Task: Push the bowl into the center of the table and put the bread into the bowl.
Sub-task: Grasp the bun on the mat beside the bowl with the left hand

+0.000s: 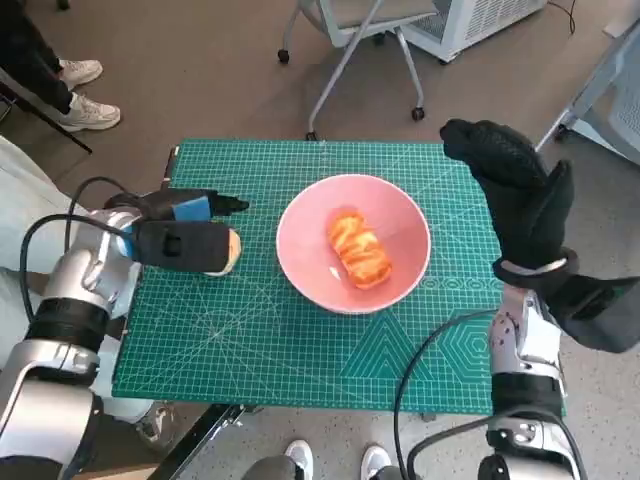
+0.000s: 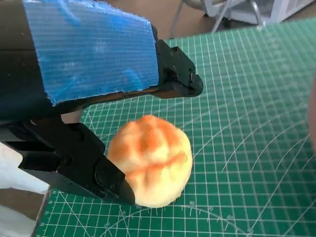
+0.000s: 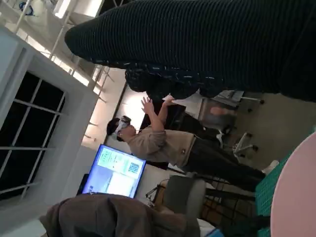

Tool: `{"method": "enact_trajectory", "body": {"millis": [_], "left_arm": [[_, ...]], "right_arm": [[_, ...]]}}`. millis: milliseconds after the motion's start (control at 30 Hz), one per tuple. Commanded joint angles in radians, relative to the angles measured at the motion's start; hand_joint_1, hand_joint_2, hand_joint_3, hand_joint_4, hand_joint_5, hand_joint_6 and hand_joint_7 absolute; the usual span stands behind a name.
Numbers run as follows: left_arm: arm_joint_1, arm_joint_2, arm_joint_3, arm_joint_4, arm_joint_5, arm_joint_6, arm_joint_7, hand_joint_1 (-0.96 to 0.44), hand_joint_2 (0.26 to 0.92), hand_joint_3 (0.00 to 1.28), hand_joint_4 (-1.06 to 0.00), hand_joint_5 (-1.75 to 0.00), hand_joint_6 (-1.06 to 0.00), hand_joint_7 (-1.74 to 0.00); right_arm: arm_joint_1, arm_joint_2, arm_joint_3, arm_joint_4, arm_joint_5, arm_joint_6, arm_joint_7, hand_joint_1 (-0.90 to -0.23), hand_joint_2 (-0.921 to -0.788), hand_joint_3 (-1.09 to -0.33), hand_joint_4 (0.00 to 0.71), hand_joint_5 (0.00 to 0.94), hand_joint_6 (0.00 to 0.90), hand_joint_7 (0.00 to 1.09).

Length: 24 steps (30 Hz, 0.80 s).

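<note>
Seen from above, the robot's two pale forearms rise from the near edge of a green cutting mat marked with a white grid, which covers the small table. The pink bowl serves as the landmark: it sits near the middle of the mat, upright, and inside it lies one orange-glazed bread roll, resting on the bowl's floor slightly toward its right side. To the left of the bowl, apart from its rim, the left hand, black with blue tape over its back, reaches low over the mat, open around a second bread roll, a round pale-yellow bun with an orange-browned top. The close view from behind that hand shows the bun touching the mat, with one black finger pressed against its side and another finger stretched above it, so the hand is open around the bun. To the right of the bowl, the right hand in its black knitted glove is raised well above the mat, its fingers extended upward and together, holding nothing. Beyond the bowl, past the far edge of the mat, a wheeled chair base stands on the brown floor, and far to the bowl's left a person's white shoes show. The view from behind the right hand shows a person standing by a lit screen.
</note>
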State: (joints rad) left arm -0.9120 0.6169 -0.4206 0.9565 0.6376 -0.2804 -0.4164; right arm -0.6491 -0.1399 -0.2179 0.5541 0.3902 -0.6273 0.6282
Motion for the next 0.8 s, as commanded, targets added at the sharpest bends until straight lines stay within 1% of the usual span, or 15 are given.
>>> {"method": "enact_trajectory", "body": {"millis": [33,200,367,400,433,600,633,667,700,800], "left_arm": [[-0.029,-0.014,-0.034,0.053,0.038,-0.018,0.053,0.10,0.779,0.05,-0.34,-0.03,-0.43,-0.03],[-0.034,-0.024,-0.063,0.088,0.064,-0.025,0.087,0.08,0.809,0.05,-0.46,-0.04,-0.53,-0.04],[-0.034,-0.029,-0.086,0.107,0.082,-0.039,0.105,0.06,0.844,0.04,-0.68,-0.08,-0.66,-0.05],[-0.033,-0.030,-0.090,0.111,0.085,-0.044,0.109,0.05,0.847,0.04,-0.70,-0.08,-0.67,-0.05],[-0.034,-0.031,-0.093,0.115,0.087,-0.047,0.112,0.05,0.853,0.04,-0.73,-0.09,-0.71,-0.07],[-0.040,-0.035,-0.124,0.141,0.108,-0.064,0.130,0.06,0.875,0.04,-0.86,-0.15,-0.84,-0.12],[-0.042,-0.036,-0.128,0.147,0.112,-0.067,0.132,0.05,0.884,0.04,-0.83,-0.34,-0.80,-0.33],[-0.045,-0.038,-0.133,0.155,0.116,-0.069,0.134,0.03,0.897,0.07,-0.77,-0.65,-0.71,-0.66],[-0.047,-0.039,-0.137,0.161,0.119,-0.070,0.136,0.02,0.906,0.08,-0.73,-0.86,-0.66,-0.85],[-0.055,-0.041,-0.147,0.177,0.127,-0.077,0.137,0.01,0.916,0.09,-0.68,-1.12,-0.63,-1.03]], "right_arm": [[0.027,0.003,0.004,-0.007,-0.007,0.011,-0.014,-0.656,-0.921,-0.716,0.176,0.001,0.064,0.50],[0.028,0.000,0.003,-0.006,-0.001,0.014,-0.012,-0.655,-0.921,-0.722,0.176,0.001,0.064,0.50],[0.029,-0.002,0.000,-0.005,0.004,0.017,-0.009,-0.654,-0.921,-0.723,0.176,0.001,0.065,0.50],[0.029,-0.002,0.000,-0.006,0.006,0.018,-0.008,-0.654,-0.921,-0.723,0.177,0.001,0.065,0.50],[0.030,-0.002,-0.001,-0.006,0.006,0.018,-0.008,-0.654,-0.921,-0.723,0.177,0.001,0.065,0.50],[0.034,0.001,0.000,-0.012,0.008,0.020,-0.009,-0.654,-0.921,-0.721,0.177,0.001,0.066,0.50],[0.034,0.001,0.000,-0.013,0.008,0.020,-0.009,-0.655,-0.921,-0.721,0.177,0.001,0.067,0.50],[0.034,0.002,0.000,-0.013,0.008,0.021,-0.009,-0.655,-0.921,-0.721,0.178,0.001,0.067,0.50],[0.035,0.003,0.000,-0.014,0.009,0.022,-0.009,-0.655,-0.921,-0.720,0.178,0.001,0.067,0.50],[0.035,0.004,0.000,-0.015,0.009,0.022,-0.009,-0.655,-0.921,-0.720,0.178,0.001,0.068,0.50]]}}
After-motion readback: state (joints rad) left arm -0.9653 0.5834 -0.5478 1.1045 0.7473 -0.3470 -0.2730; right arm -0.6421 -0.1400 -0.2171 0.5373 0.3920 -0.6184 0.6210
